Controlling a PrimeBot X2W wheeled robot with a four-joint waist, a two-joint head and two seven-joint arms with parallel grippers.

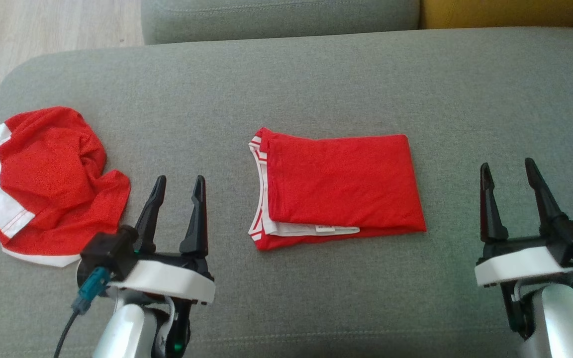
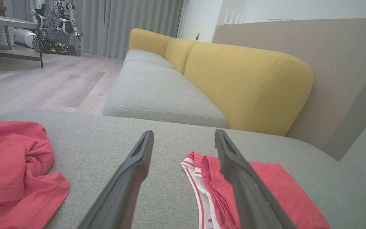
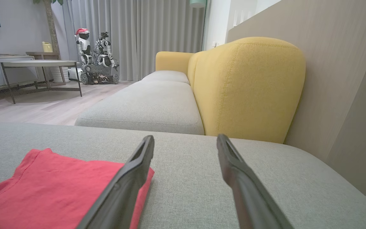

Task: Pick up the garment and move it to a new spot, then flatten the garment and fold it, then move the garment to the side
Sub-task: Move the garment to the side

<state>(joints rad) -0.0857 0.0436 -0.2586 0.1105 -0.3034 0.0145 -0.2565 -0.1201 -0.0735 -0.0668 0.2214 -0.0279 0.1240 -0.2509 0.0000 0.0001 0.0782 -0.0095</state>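
Observation:
A red garment with white trim (image 1: 341, 191) lies folded into a neat rectangle in the middle of the grey cushion (image 1: 316, 84); it also shows in the left wrist view (image 2: 278, 190) and the right wrist view (image 3: 59, 184). My left gripper (image 1: 178, 180) (image 2: 184, 136) hovers open to the left of it, holding nothing. On the garment's right, my right gripper (image 1: 508, 166) (image 3: 185, 140) stands open and empty as well. Neither gripper touches the cloth.
A second red and white garment (image 1: 43, 179) (image 2: 11, 165) lies crumpled at the cushion's left end. A yellow backrest (image 2: 249, 86) (image 3: 249, 86) rises behind the sofa. Wooden floor (image 1: 43, 25), a table (image 3: 40, 65) and other robots (image 3: 95, 57) lie beyond.

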